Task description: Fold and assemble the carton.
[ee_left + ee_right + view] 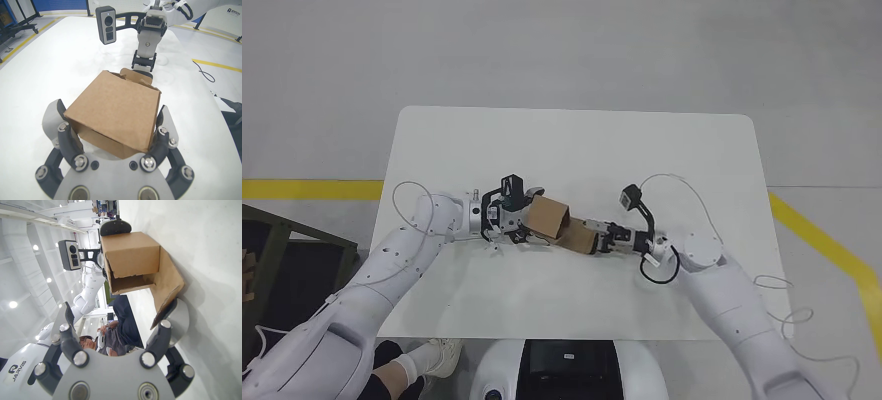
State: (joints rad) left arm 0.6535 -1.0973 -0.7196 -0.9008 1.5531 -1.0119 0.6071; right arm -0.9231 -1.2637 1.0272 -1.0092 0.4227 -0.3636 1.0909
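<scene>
The white, round-cornered rectangular tabletop [692,160] carries the work midway between its near and far edges, a little left of the middle. There a brown corrugated cardboard carton [117,106] is opened into a squared tube and held between the two arms. Its four walls stand up as a box shape, and the end toward the left arm is open, so the hollow inside shows in the left wrist view. At the far end, toward the right arm, the torn-edged end flaps are not closed. One short flap juts out, and one long flap runs from the box's lower wall toward the right claw, well above the tabletop. The carton's body hangs above the surface. The left claw [111,108] is wide open around the carton. Its two grey fingers with black ribbed pads sit one on each side wall, against the cardboard near the open end. The right claw [122,304] is spread wide and grips nothing. One of its fingers [179,313] is well above the tabletop with the tip of the long flap just in front of it. Its other finger stands well apart from the carton, in open air.
</scene>
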